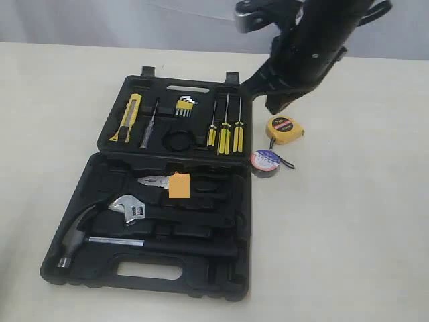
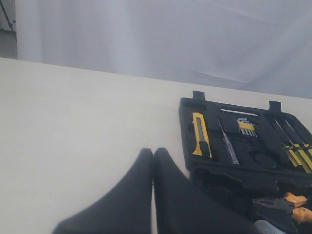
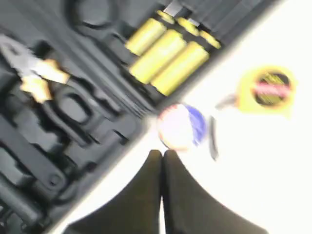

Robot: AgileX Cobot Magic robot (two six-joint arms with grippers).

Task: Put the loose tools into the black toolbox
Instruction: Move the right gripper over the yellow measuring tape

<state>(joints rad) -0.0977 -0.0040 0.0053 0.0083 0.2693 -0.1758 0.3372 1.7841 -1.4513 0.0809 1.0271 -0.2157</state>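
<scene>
The black toolbox (image 1: 107, 168) lies open on the table. In its far half sits the yellow-black utility knife (image 1: 132, 117) (image 2: 201, 141). The pliers (image 1: 164, 182) (image 2: 292, 207) (image 3: 36, 73) lie in the near half. Outside the box to its right, the yellow tape measure (image 1: 284, 129) (image 3: 267, 90) and the dark roll of electrical tape (image 1: 265, 162) (image 3: 179, 126) rest on the table. My right gripper (image 1: 277, 102) (image 3: 162, 153) hangs shut and empty above the table, just short of the tape roll. My left gripper (image 2: 153, 152) is shut and empty, left of the box, out of the exterior view.
Inside the box are a claw hammer (image 1: 80, 231), an adjustable wrench (image 1: 131, 208), three yellow-handled screwdrivers (image 1: 224, 134) (image 3: 165, 56), hex keys (image 1: 184, 106), a thin tester (image 1: 147, 127) and a round recess (image 1: 179, 141). Bare beige table (image 1: 355, 221) stretches to the right.
</scene>
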